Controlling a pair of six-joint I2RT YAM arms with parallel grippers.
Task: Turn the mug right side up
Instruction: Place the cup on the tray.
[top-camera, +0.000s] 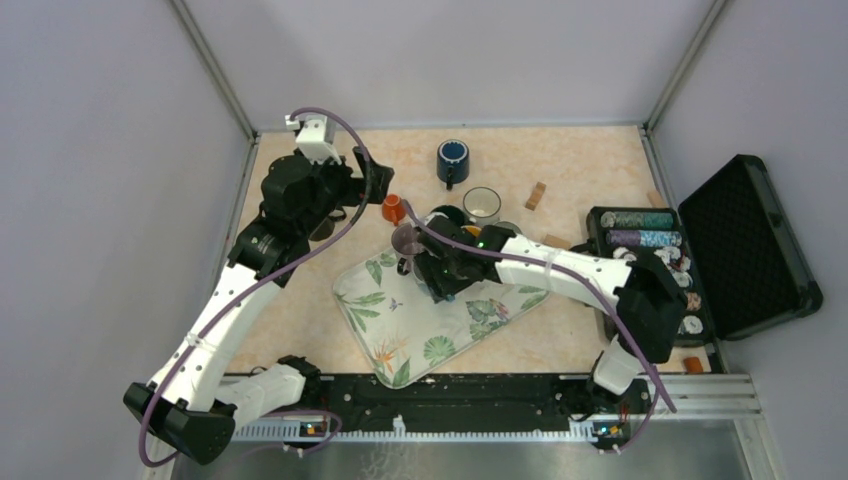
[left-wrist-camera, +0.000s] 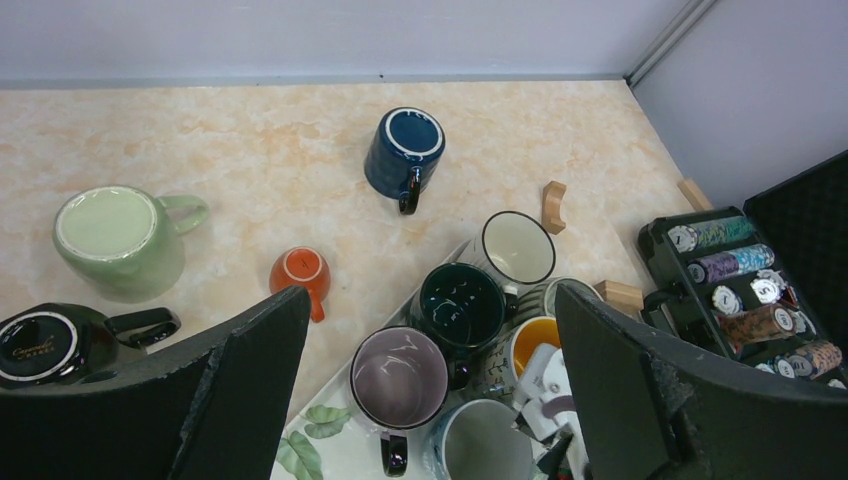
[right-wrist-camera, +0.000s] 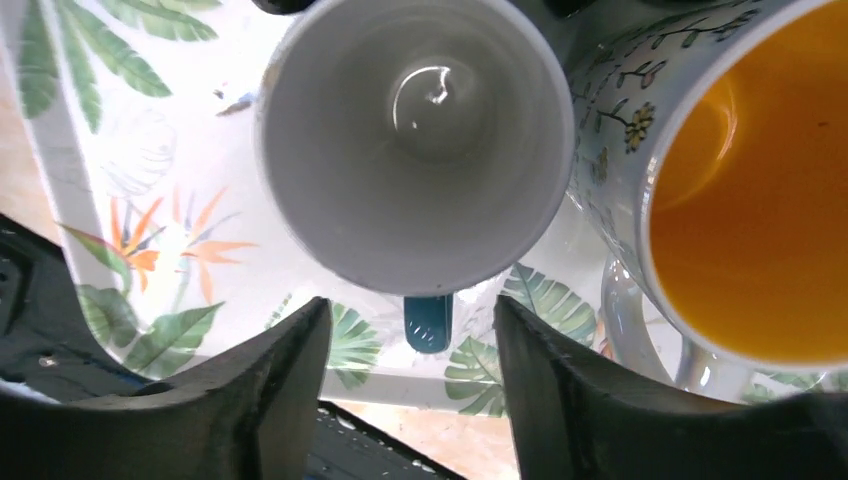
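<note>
Right up close, my right gripper (right-wrist-camera: 410, 308) has its jaws partway spread, and they aren't pinching anything. The two dark fingers (right-wrist-camera: 270, 390) fill the bottom of my wrist view. The blue handle (right-wrist-camera: 428, 322) of the mug (right-wrist-camera: 415, 140) sits in the gap between them, with space on both sides, so no contact that I can see.

That mug is right side up, mouth toward my camera, pale inside, standing on the leafy tray (right-wrist-camera: 130, 190). Just beside it is a flowered mug (right-wrist-camera: 620, 140) with a yellow inside. I can't tell if the two actually touch.

From the top view my right gripper hangs over the far part of the tray and hides most of the mug.

My left gripper (left-wrist-camera: 432, 292) is spread as wide as it gets, with nothing between the jaws, hovering above the table off the tray's far left corner. Its camera looks down on the cluster of cups. The mug is at the bottom edge, a purple mug (left-wrist-camera: 398, 378) is just beside it, and a dark green mug (left-wrist-camera: 460, 305) stands behind that.
</note>
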